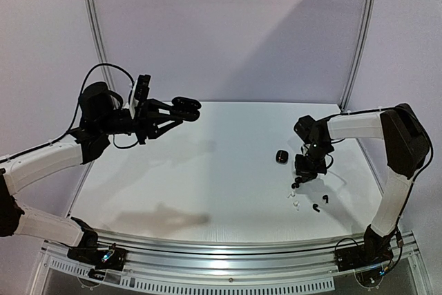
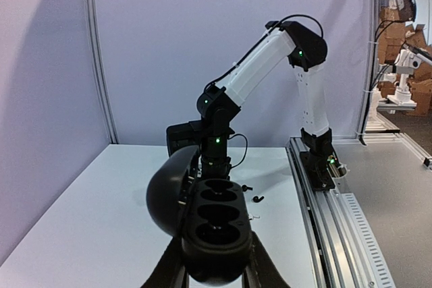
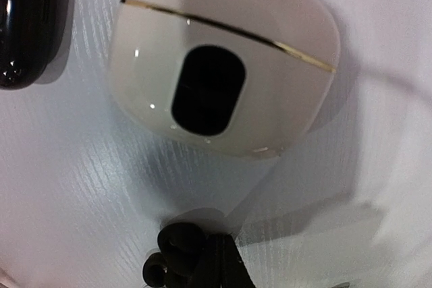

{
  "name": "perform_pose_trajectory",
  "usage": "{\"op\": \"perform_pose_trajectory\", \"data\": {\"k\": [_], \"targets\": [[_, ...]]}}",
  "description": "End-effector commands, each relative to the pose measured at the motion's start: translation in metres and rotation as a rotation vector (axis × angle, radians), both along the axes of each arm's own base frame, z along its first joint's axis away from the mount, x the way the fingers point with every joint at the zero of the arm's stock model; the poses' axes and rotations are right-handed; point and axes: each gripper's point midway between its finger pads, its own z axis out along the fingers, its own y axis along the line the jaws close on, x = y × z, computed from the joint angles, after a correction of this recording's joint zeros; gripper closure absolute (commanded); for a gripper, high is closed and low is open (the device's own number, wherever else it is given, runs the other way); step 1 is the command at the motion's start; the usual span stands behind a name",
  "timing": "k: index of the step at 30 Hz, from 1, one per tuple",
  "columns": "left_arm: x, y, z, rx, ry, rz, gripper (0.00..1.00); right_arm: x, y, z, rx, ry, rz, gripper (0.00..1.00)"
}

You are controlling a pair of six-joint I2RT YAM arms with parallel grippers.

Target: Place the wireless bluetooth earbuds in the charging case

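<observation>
My left gripper is raised above the table's left side, shut on an open black charging case. The case's lid hangs open to the left and its wells look empty. My right gripper hangs low over the table at the right, shut on a black earbud at its tips. Just beyond lies a closed white case with a black oval. Two white earbuds and two black earbuds lie loose on the table near it.
A second, closed black case sits on the table left of the right gripper. The aluminium rail with both arm bases runs along the near edge. Frame posts stand at the back corners.
</observation>
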Motion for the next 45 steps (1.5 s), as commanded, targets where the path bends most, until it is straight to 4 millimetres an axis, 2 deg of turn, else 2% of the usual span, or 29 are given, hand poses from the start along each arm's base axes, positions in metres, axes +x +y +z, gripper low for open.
{"op": "perform_pose_trajectory", "data": {"k": [1,11,24,34,45], "targets": [[0.006,0.002,-0.002,0.000,-0.004,0.017,1.00,-0.008,0.003,-0.002,0.035,0.029,-0.017,1.00],[0.006,0.002,-0.003,0.002,-0.005,0.017,1.00,-0.007,0.016,-0.003,0.080,0.038,-0.007,1.00],[0.006,0.002,-0.003,0.002,-0.010,0.017,1.00,-0.010,0.030,-0.015,0.123,0.072,0.003,1.00],[0.007,0.002,-0.001,0.002,-0.022,0.018,1.00,0.002,0.051,-0.022,0.163,0.068,0.023,1.00],[0.011,0.002,0.001,0.006,-0.034,0.026,1.00,-0.005,0.077,-0.026,0.194,0.100,0.069,1.00]]}}
